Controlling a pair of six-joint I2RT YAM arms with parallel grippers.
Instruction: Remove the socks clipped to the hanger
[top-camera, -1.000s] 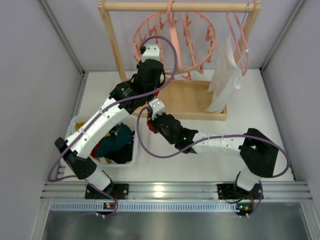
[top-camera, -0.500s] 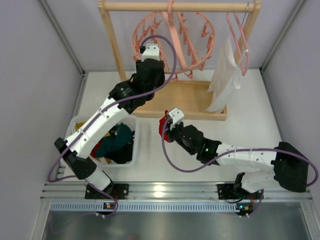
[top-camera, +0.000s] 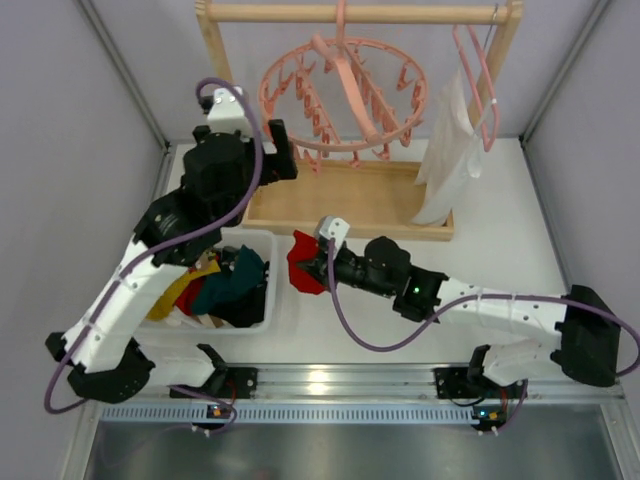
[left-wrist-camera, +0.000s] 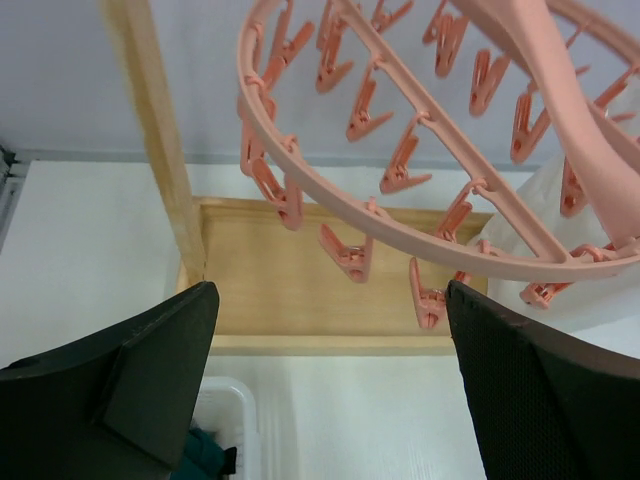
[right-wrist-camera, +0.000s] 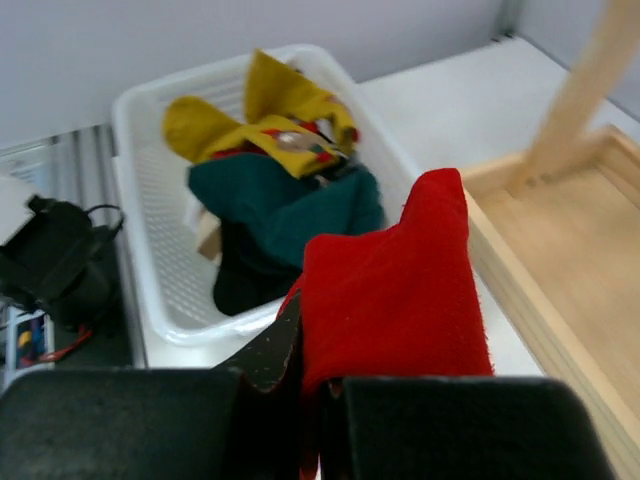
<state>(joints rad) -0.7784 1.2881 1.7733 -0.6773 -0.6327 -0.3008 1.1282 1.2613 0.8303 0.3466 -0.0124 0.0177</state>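
Right hand (right-wrist-camera: 315, 400): clamped on a red sock (right-wrist-camera: 400, 290); the fabric is pinched between the fingers, with the free end standing above them.
Sock position: above the worktop (top-camera: 500, 250), just beside the right wall of the white basket (top-camera: 272, 290), not yet over the opening.
Left hand (left-wrist-camera: 330, 400): fingers apart with nothing between them, raised just below the rim of the hanger (left-wrist-camera: 400, 200).
Hanger: pink ring hung from the wooden rail. No sock shows on any visible clip, though the far clips are partly hidden.
Basket contents: teal sock (right-wrist-camera: 290, 200) and mustard sock (right-wrist-camera: 270, 100), heaped together.
Step judged: depositing the red sock.
Recommended practice: carry the right hand left until it is fully over the basket before parting the fingers. Release low, so the limp fabric neither drapes over the rim nor drops on the worktop.
Surface: white, flat and matt, with the wooden rack base (top-camera: 340, 205) at the back.
Room: grey panel walls; a white cloth (top-camera: 445, 150) hangs at the right.
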